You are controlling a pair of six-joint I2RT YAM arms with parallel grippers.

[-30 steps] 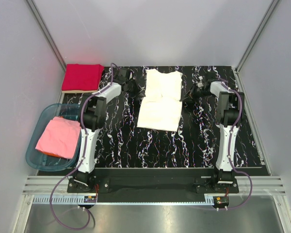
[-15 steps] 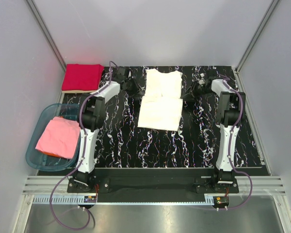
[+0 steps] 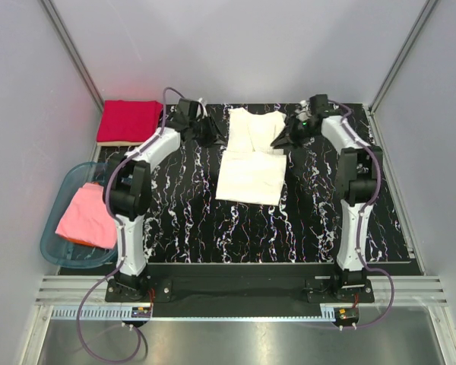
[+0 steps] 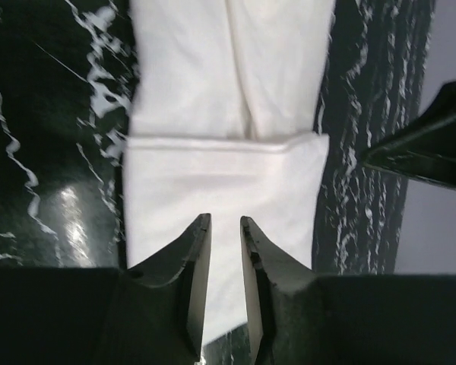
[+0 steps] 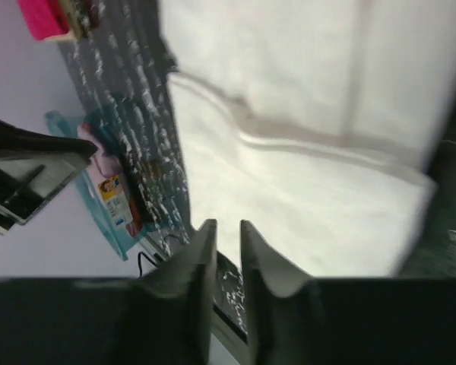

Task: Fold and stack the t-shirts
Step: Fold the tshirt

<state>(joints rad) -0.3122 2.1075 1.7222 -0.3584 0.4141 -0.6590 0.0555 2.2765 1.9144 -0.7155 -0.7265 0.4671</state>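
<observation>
White t-shirt (image 3: 251,156) mid-fold; red shirt (image 3: 129,120) left of it folded, pink shirt (image 3: 90,215) in bin (image 3: 55,247) untouched. Both fingers near-closed, empty.

Left arm (image 3: 129,228): I see white links, black joints, purple cable
Right arm (image 3: 355,220): same white, black, purple
Left gripper (image 4: 222,251): my view shows black tapered fingers

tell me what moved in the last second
Both arms lifted their claws up off the table: the left claw and right claw now flank the white t-shirt's far half, jaws nearly closed, holding nothing. The shirt, red stack and pink shirt in the bin stayed put.
</observation>
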